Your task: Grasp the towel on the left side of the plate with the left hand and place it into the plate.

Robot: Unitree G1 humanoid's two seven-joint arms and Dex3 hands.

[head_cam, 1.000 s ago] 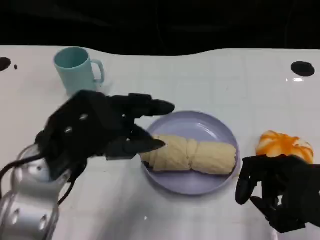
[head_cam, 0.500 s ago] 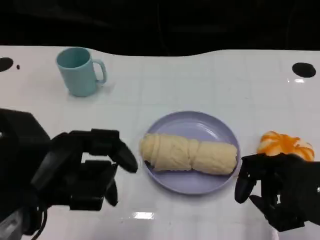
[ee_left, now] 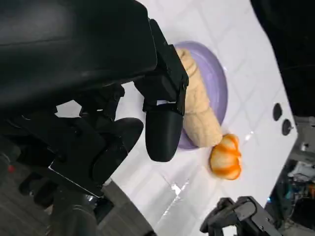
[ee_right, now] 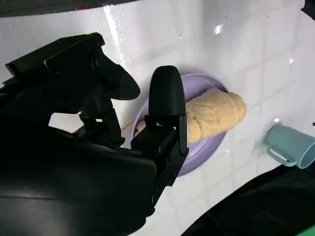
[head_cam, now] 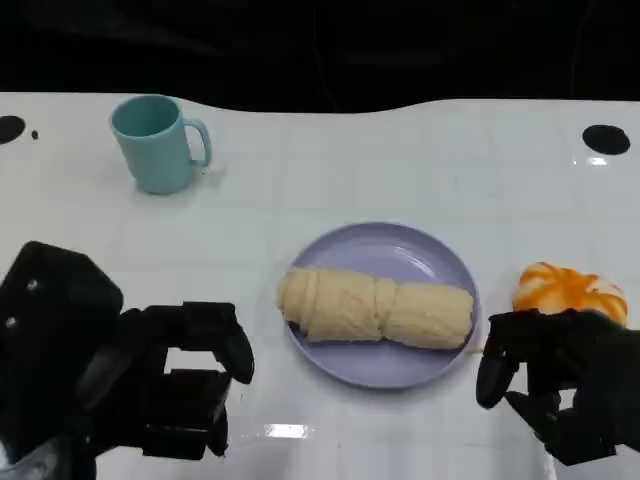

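Towel [head_cam: 376, 308] is on the plate [head_cam: 400, 243] now, rolled up and lying crosswise over the plate's middle, one end poking just past the rim at nine o'clock. Left hand [head_cam: 150, 375] sits low at eight o'clock from the plate, well apart from it, palm facing in, fingers [head_cam: 215, 335] nearly closed and loosely bent with nothing between them; the left wrist view shows the same, fingertips nearly together and the towel beyond them, untouched. Right hand [head_cam: 560, 385] hovers at four o'clock from the plate, just beside its rim, fingers hanging loosely curled and holding nothing. An orange, white-striped object [head_cam: 570, 290] lies at three o'clock from the plate, right behind that hand. Teal mug [head_cam: 155, 142] stands at ten o'clock, far back on the white table [head_cam: 400, 160]. Against a second ago: the left hand has pulled off the towel's end and dropped back toward the near edge; towel, plate and mug haven't budged.
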